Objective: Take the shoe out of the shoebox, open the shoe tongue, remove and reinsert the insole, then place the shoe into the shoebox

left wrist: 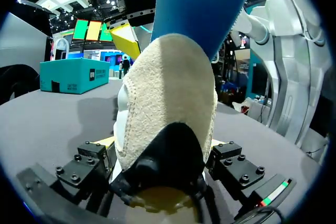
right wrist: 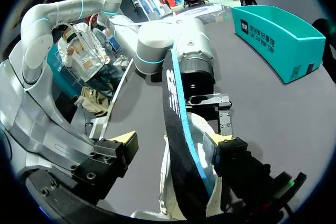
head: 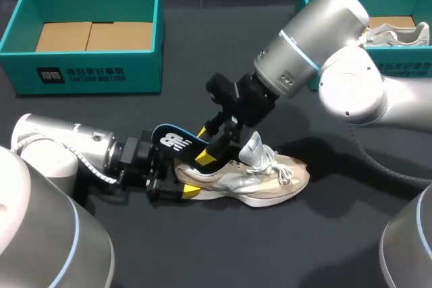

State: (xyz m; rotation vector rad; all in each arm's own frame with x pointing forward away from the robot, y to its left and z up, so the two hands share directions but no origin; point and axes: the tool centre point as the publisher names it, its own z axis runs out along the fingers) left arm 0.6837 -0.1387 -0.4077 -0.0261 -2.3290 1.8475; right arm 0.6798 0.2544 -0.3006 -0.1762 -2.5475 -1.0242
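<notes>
My left gripper [left wrist: 160, 145] clamps the shoe [head: 270, 179] by its heel mid-table [head: 223, 254]. My right gripper [right wrist: 170, 141] gapes around the insole [right wrist: 176, 103].

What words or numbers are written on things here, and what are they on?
Left shoebox: dark print on its front wall, too small and blurred to read.
Right shoebox: dark print on its front wall, also too blurred to read.
Insole: a white logo mark, no plain words readable.
Shoe: no print that I can see.
</notes>
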